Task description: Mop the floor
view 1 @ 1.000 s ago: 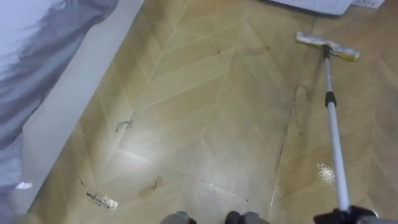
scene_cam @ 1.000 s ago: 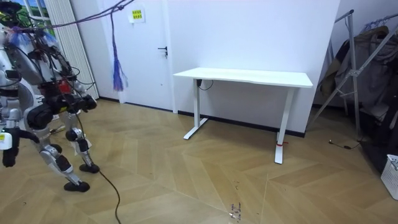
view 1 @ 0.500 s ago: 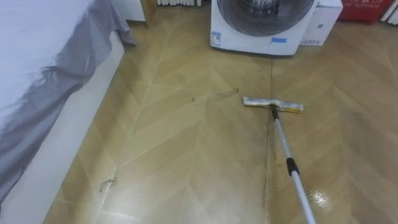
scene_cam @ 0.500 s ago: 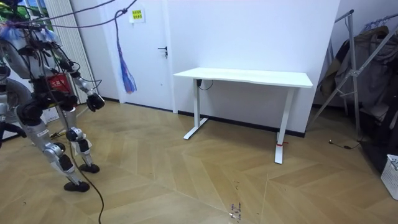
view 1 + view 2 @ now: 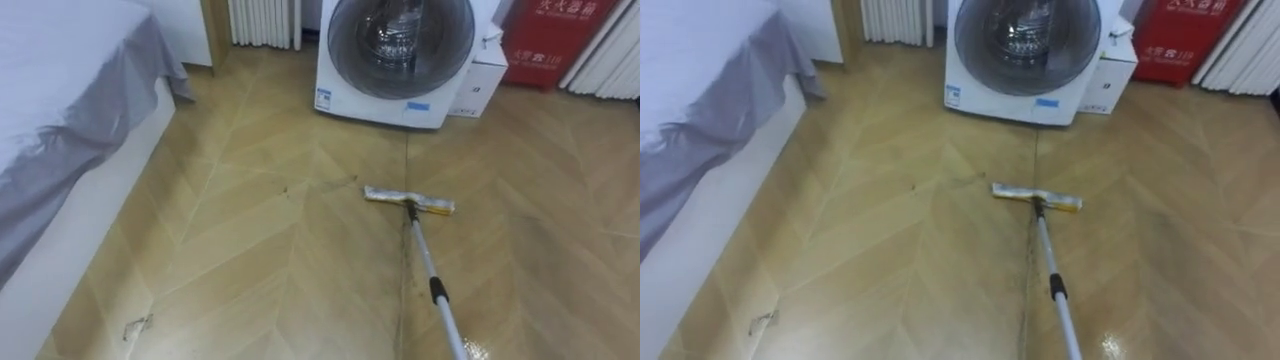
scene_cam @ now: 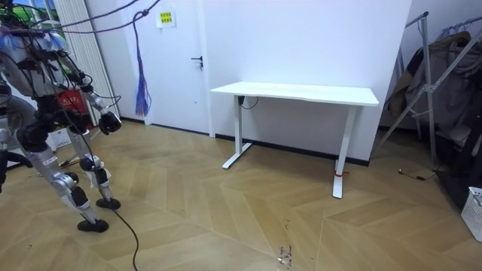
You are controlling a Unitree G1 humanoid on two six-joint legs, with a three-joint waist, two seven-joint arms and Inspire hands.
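Nearest the robot, at the bottom edge of the eye views, a shiny wet patch [image 5: 474, 349] lies on the floor [image 5: 250, 260], just beside the shaft [image 5: 448, 318] of the mop [image 5: 421, 240]. I judge that the first hazard: a two-legged robot stepping onto it could slip. The shaft comes in from the lower right, and what grips it is out of frame. In the room view a hand [image 6: 111, 121] hangs dark before the body, but I cannot tell which hand it is or whether it holds anything. A loose hold would let the shaft roll and lift one edge of the head off the floor.

Low on the left a small scrap [image 5: 137, 325] lies near the bed [image 5: 60, 240]. A wet stroke would likely drag it about rather than lift it, and a sweep too far left could catch the grey sheet [image 5: 110, 110] hanging down.

A dark streak [image 5: 408, 262] runs along a floor seam just left of the shaft. The head [image 5: 409, 201] rests flat beyond it, so a pull back that drifts sideways would miss it. Faint marks [image 5: 320, 185] lie to the left of the head.

Farthest off, the washer [image 5: 398, 55] and a white box [image 5: 476, 85] stand near the head — a longer push would knock into them.
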